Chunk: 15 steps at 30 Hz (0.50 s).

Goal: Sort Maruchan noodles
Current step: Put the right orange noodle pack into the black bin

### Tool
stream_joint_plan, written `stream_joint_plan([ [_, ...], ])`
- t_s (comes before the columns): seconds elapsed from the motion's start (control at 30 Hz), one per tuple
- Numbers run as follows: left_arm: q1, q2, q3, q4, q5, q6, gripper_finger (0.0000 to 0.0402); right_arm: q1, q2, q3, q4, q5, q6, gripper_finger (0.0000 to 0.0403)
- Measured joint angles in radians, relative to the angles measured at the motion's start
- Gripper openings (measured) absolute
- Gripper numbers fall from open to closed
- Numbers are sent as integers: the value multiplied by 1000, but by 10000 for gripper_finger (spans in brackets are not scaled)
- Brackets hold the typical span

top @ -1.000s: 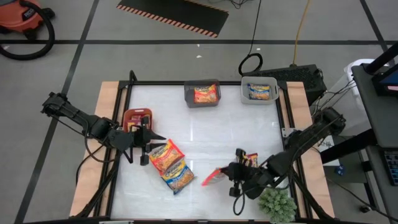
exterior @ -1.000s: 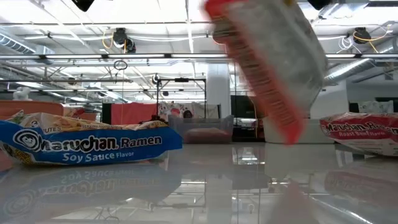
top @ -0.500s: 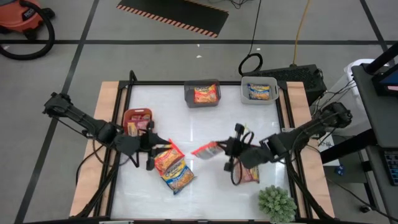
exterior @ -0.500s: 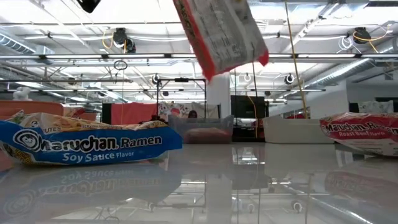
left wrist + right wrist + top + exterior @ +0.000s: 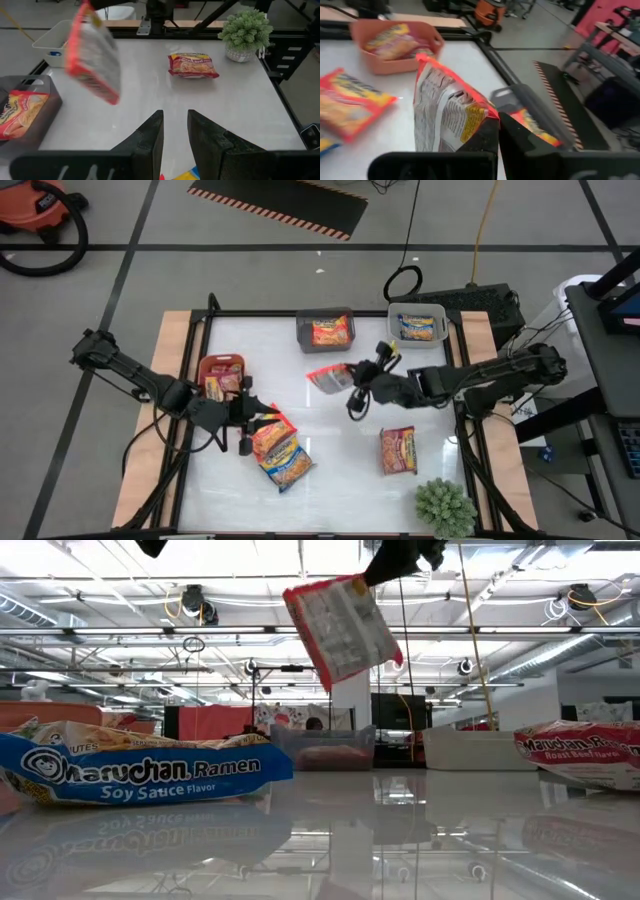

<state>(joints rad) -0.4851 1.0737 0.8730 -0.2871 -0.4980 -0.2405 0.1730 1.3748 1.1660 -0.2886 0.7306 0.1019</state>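
One red-trimmed packet (image 5: 327, 376) hangs pinched in the right claw (image 5: 352, 377), above the table (image 5: 330, 440) just short of the grey bin (image 5: 325, 331). Best to centre it over that bin before letting go. Left claw (image 5: 243, 416), slightly parted and empty, waits by the packet pile (image 5: 276, 445).

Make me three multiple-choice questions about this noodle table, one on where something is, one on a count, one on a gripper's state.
1. Where is the red-trimmed packet held by the right gripper?
A. In the air near the grey bin
B. Inside the white bin
C. Beside the plant

2. How many packets lie loose on the table?
A. One
B. Three
C. Six

3. The left gripper is:
A. Open
B. Shut on a packet
C. Out of view

Key: A, it hangs above the table in the low view; B, two by the left gripper, one near the plant; A, its fingers stand apart, empty.
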Motion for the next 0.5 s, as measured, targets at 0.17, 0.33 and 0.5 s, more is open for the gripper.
stream_joint_plan([
  [0.17, 15, 0, 0, 0, -1, 1, 92, -102, 0, 0, 21, -2, -91, 0],
  [0.33, 23, 0, 0, -2, -1, 3, 92, -226, 0, 0, 89, -91, -198, 0],
  [0.5, 27, 0, 0, -11, -8, 18, 92, -366, 5, -5, 160, -239, -225, 0],
])
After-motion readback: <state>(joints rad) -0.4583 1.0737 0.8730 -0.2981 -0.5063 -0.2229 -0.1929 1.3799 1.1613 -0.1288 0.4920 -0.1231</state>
